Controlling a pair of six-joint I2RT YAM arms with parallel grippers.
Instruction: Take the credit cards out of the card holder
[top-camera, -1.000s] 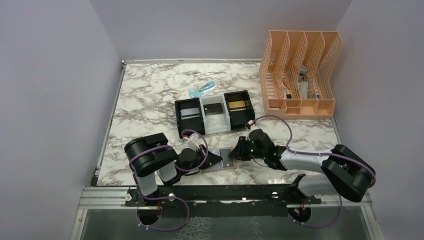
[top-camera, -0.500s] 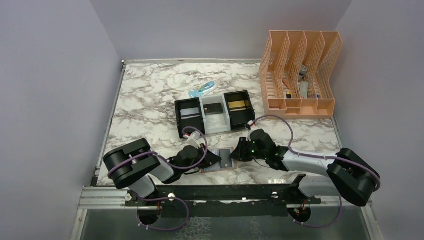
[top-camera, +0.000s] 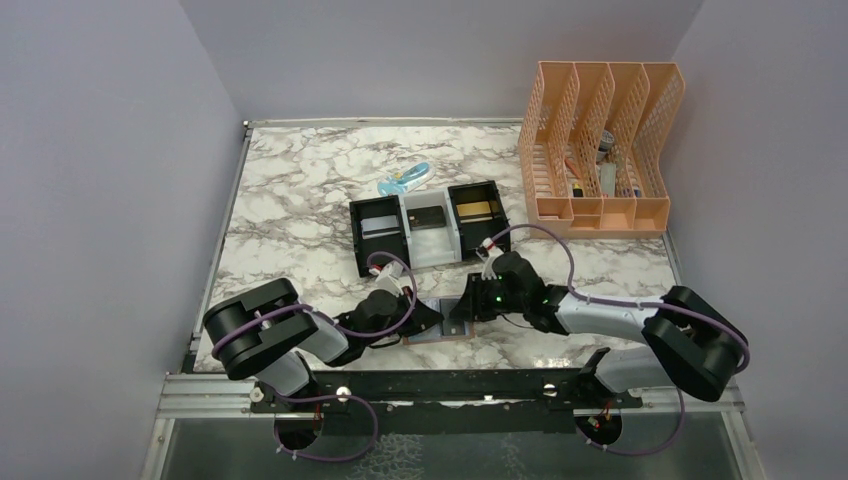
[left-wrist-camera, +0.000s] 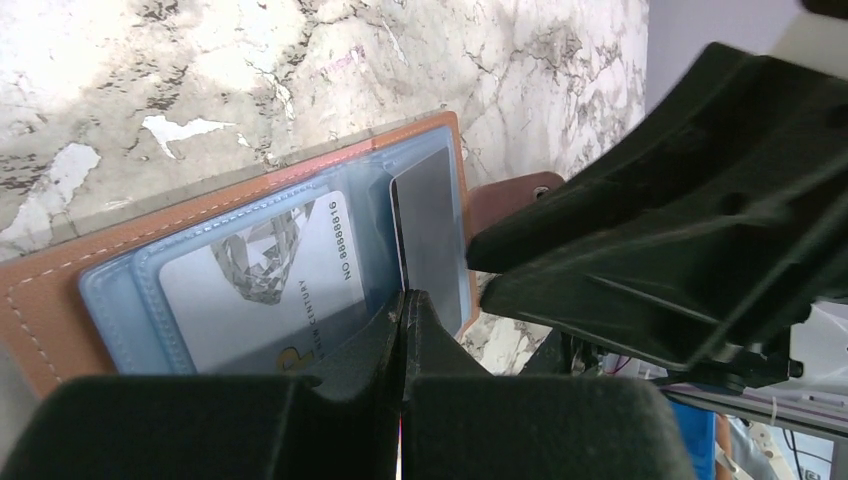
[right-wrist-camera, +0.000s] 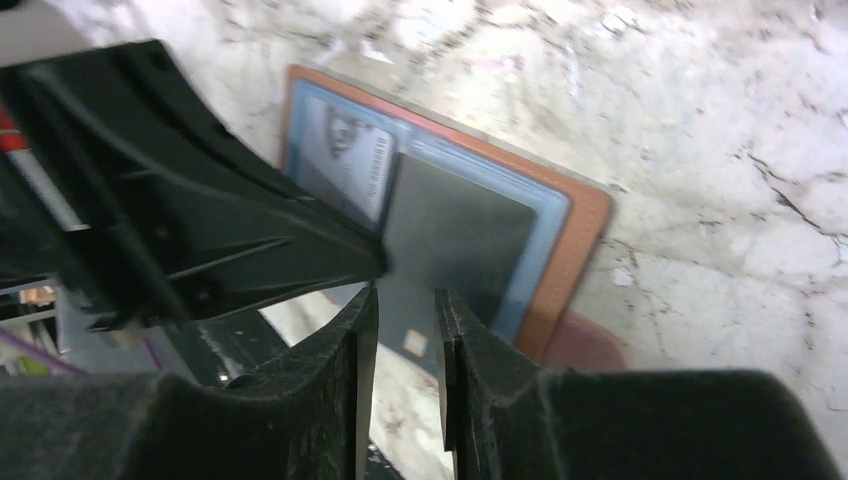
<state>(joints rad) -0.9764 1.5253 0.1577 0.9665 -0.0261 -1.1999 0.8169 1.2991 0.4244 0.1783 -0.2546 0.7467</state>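
The card holder (left-wrist-camera: 45, 315) lies open and flat near the 6 o'clock edge of the desk (top-camera: 300, 190), at 6 o'clock from the three-compartment tray (top-camera: 356, 238), with an arm on either side of it. The left gripper (left-wrist-camera: 404, 298) comes in from 9 o'clock. Its fingers (left-wrist-camera: 385, 340) are pressed together, and their tips are at the free edge of a dark grey card, apparently to pinch it and pull it out. A silvery card with a diamond print (left-wrist-camera: 265, 290) sits fully in the blue-grey inner pocket. Toward 3 o'clock, the dark grey card (right-wrist-camera: 455, 230) stands partly out of its slot on the side of the snap tab (left-wrist-camera: 505, 195). The right gripper (right-wrist-camera: 405, 300) reaches in from 3 o'clock with its fingers (right-wrist-camera: 330, 400) a little apart. The card's face shows through the gap between them, so they are over its end toward the snap tab and not clamped on it; I cannot tell whether the tips touch it. The main risk is the thin, flat card. The fingers could close and skate off it, or push it back into the slot. If the left tips pull the card, the holder could drag along with it or fold shut. The two grippers are also very close together, so a small sideways error could knock one against the other. Too steep a pull might bend the card against the pocket's lip.
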